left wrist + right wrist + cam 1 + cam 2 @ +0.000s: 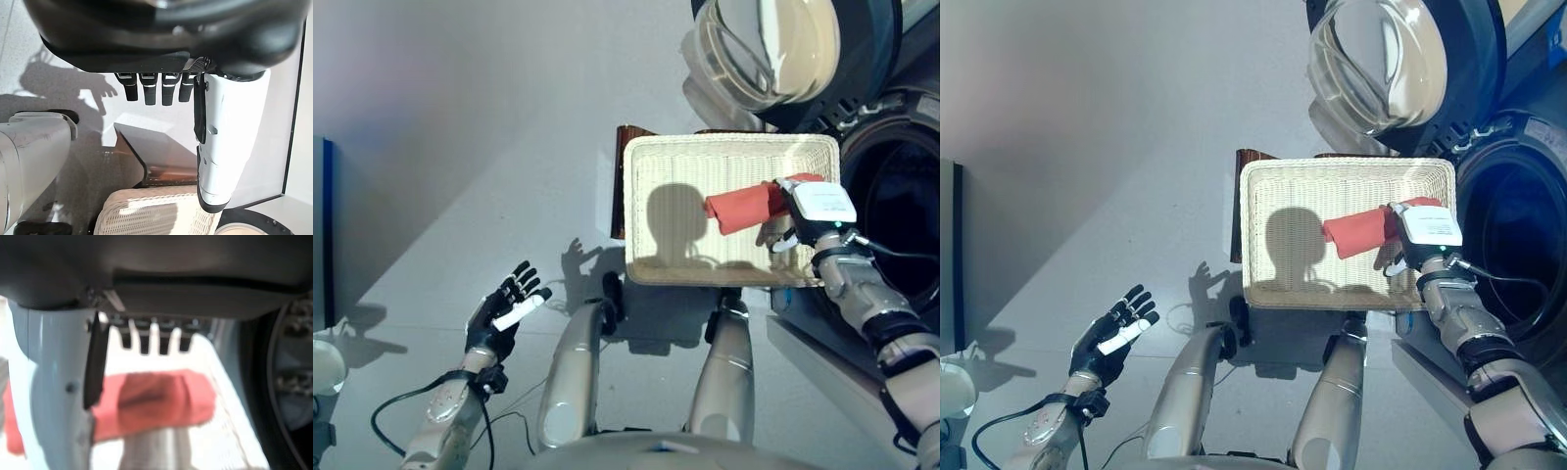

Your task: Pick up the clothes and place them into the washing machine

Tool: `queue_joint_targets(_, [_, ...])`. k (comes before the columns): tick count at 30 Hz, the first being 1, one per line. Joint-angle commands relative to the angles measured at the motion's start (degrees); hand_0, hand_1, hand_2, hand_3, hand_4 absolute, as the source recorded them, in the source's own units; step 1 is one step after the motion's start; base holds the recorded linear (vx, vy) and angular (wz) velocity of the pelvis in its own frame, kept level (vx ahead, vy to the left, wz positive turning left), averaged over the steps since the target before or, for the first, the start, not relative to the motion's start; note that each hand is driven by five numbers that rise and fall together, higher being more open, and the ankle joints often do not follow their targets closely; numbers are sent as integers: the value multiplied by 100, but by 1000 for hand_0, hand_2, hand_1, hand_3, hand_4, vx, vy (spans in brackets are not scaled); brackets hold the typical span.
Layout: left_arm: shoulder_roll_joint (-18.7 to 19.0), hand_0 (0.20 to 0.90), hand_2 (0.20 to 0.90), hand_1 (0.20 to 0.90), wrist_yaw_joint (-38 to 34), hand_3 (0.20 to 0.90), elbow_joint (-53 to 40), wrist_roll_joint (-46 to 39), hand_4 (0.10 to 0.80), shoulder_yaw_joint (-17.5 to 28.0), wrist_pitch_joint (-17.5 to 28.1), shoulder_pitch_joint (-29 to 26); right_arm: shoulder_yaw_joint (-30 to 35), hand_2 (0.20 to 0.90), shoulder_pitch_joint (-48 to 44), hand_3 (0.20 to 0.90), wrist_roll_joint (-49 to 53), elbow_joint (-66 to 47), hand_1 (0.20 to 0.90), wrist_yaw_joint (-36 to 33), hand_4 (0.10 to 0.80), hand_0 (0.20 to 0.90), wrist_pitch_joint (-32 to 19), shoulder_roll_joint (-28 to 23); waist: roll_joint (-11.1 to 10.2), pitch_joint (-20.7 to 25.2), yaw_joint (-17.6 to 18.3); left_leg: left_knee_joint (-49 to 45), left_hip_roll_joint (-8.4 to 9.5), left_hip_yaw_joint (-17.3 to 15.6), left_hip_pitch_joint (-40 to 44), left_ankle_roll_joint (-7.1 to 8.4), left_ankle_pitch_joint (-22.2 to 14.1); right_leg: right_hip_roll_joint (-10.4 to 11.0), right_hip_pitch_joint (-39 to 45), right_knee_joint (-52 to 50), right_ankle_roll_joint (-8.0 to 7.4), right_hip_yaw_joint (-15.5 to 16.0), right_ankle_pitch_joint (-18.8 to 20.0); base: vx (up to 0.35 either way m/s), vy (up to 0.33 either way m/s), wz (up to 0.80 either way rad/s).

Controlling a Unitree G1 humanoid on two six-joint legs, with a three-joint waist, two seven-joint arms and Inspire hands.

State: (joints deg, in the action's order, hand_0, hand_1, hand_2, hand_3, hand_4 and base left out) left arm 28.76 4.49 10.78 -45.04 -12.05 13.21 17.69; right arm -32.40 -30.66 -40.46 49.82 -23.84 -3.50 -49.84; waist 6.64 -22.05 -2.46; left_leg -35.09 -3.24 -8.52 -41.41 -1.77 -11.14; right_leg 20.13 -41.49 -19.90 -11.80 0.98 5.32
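Observation:
A red cloth (744, 208) lies in the shallow wicker basket (646, 157), toward its right side. The basket rests on a low dark brown box (625, 137) beside the washing machine. My right hand (803, 211) is over the right end of the cloth, next to the machine's dark drum opening (901, 215). In the right wrist view its fingers (146, 340) are straight above the cloth (156, 401), not closed on it. My left hand (504, 313) is open and empty, low at the left above the floor.
The machine's round glass door (773, 49) stands open above the basket's far right corner. A dark panel (321, 235) stands at the left edge, with a white object (325, 367) below it. Grey floor spreads left of the basket.

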Motion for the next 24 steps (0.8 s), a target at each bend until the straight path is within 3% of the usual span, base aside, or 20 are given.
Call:
queue_joint_targets(1, [336,900,900,900,22,900,-563,159,800,203,461,620,-309,900,-418,900,-724,-212,900,-340,800,900,258,-568,35,287,-29,987,-384,531,57,761,912,111,-33,-529,-21,-105,-321,0,0,0])
queue_joint_targets(8, [296,900,900,900,-56,900,-642,249,800,140,496,506,-610,900,-951,900,-900,443,900,-451,800,900,558,-86,97,207,-147,941,-358,554,-46,754,940,113,-115,-597,-2,-95,-331,0,0,0])
queue_joint_targets(13, [141,900,900,900,-146,900,-588,263,800,157,554,448,-481,900,-1039,900,-775,616,900,-615,800,900,676,237,120,187,-207,845,-375,610,-69,749,924,110,-131,-790,21,-62,-428,2,-7,1])
queue_joint_targets(24, [126,900,900,900,-165,900,-671,238,800,291,589,470,-381,900,-1187,900,-648,999,900,-765,800,900,833,480,115,196,-298,675,-401,719,-262,773,896,66,-323,-1124,79,-58,-601,0,-14,6])
